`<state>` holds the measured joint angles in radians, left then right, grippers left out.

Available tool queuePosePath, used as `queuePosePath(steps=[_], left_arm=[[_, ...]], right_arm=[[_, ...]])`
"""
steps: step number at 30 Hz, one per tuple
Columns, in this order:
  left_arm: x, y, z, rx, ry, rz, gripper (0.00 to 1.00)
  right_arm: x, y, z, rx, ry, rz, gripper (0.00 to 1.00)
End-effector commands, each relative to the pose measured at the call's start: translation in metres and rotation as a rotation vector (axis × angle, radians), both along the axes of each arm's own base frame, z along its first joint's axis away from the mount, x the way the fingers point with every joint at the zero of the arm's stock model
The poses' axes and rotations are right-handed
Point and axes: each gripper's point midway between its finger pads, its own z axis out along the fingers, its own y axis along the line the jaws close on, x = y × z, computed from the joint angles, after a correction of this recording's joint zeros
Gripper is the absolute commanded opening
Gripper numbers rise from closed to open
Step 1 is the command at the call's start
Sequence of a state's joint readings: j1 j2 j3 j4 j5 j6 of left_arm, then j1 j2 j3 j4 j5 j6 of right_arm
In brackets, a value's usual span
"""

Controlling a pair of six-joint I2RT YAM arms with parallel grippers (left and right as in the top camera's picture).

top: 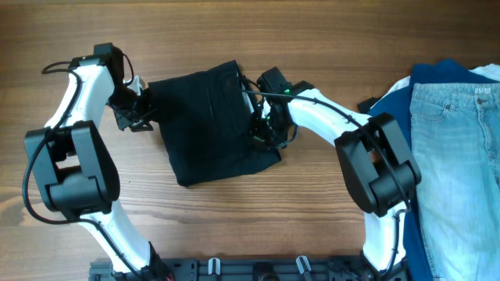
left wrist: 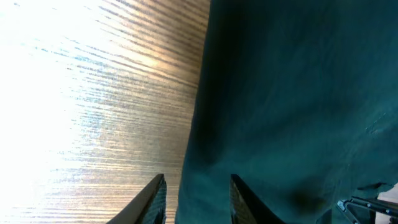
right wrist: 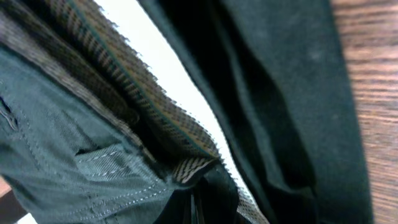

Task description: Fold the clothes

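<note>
- The black garment point(top: 207, 125) lies on the table point(top: 312, 211) as a rough square, its slightly longer axis running away from the robot.
- The right gripper point(top: 262, 129) sits on the garment's right edge, jaws pressed together, apparently pinching cloth near the waistband lining point(right wrist: 155, 93).
- The left gripper point(left wrist: 196, 190) is at the garment's left edge, fingers spread astride it and gripping nothing.

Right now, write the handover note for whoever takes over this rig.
Left end effector: open, astride the left edge of the shorts.
Right end effector: shut on the shorts' right edge, with the waistband lining showing.
Done: the shorts lie in a rough folded square mid-table.
Left: probably finish and flatten the fold, then release. The jeans at far right are not part of the job.
</note>
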<state>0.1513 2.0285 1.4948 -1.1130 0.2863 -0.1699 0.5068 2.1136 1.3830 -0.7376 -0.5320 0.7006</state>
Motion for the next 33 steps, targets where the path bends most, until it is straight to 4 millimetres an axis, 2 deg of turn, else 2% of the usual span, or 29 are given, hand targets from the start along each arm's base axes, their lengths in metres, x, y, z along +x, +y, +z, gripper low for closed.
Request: queuePosePath(steps=[1, 2, 4, 6, 8, 9, 10, 12, 13, 15, 16, 18, 20, 23, 25, 27, 29, 32, 33], left_arm=[[0.007, 0.001, 0.005, -0.015, -0.044, -0.003, 0.56], [0.007, -0.001, 0.005, -0.023, -0.045, -0.002, 0.6], [0.009, -0.016, 0.007, -0.116, -0.059, 0.001, 0.68], [0.009, -0.019, 0.002, -0.135, -0.069, 0.003, 0.74], [0.008, -0.019, -0.002, -0.131, -0.076, -0.007, 0.71], [0.009, -0.018, -0.002, -0.13, -0.089, -0.032, 0.65], [0.009, -0.018, -0.001, -0.129, -0.095, -0.04, 0.61], [0.007, -0.02, -0.001, -0.132, -0.086, -0.042, 0.45], [0.004, -0.022, -0.001, -0.134, -0.073, -0.046, 0.33], [-0.003, -0.025, 0.0, -0.14, -0.045, -0.059, 0.19], [-0.007, -0.028, 0.001, -0.155, -0.033, -0.07, 0.16], [-0.016, -0.039, 0.011, -0.228, -0.018, -0.088, 0.15], [-0.021, -0.048, 0.021, -0.281, -0.02, -0.103, 0.17], [-0.025, -0.051, 0.029, -0.284, -0.016, -0.108, 0.22], [-0.033, -0.058, 0.033, -0.283, 0.008, -0.127, 0.21], [-0.036, -0.065, 0.038, -0.271, 0.006, -0.156, 0.22], [-0.042, -0.069, 0.051, -0.194, -0.007, -0.179, 0.22], [-0.059, -0.059, 0.065, -0.012, 0.029, -0.126, 0.24], [-0.063, -0.063, 0.067, -0.005, 0.033, -0.119, 0.25]], right_arm=[[0.001, -0.008, 0.014, 0.039, -0.063, 0.086, 0.04], [0.005, -0.007, 0.024, 0.058, -0.109, 0.108, 0.05], [0.014, -0.004, 0.051, 0.094, -0.22, 0.159, 0.05], [0.02, -0.006, 0.066, 0.086, -0.284, 0.167, 0.04], [0.025, -0.009, 0.072, 0.063, -0.32, 0.155, 0.05], [0.025, -0.009, 0.072, 0.062, -0.311, 0.141, 0.05], [0.023, -0.01, 0.07, 0.058, -0.296, 0.128, 0.05], [0.019, -0.007, 0.064, 0.051, -0.272, 0.121, 0.04], [0.017, -0.006, 0.061, 0.048, -0.261, 0.119, 0.04], [0.011, -0.005, 0.05, 0.027, -0.229, 0.097, 0.04], [0.007, -0.01, 0.039, -0.022, -0.194, 0.052, 0.04], [-0.001, -0.02, 0.015, -0.095, -0.126, -0.014, 0.04], [-0.012, -0.02, -0.006, -0.096, -0.042, -0.035, 0.04], [-0.018, -0.01, -0.014, -0.014, 0.016, -0.011, 0.04], [-0.008, -0.008, -0.003, 0.019, -0.071, 0.061, 0.04], [0.005, -0.008, 0.016, 0.02, -0.178, 0.111, 0.04], [0.017, -0.007, 0.056, 0.046, -0.328, 0.164, 0.05], [0.026, -0.011, 0.103, 0.049, -0.491, 0.188, 0.08], [0.031, -0.017, 0.116, 0.027, -0.541, 0.173, 0.08]])
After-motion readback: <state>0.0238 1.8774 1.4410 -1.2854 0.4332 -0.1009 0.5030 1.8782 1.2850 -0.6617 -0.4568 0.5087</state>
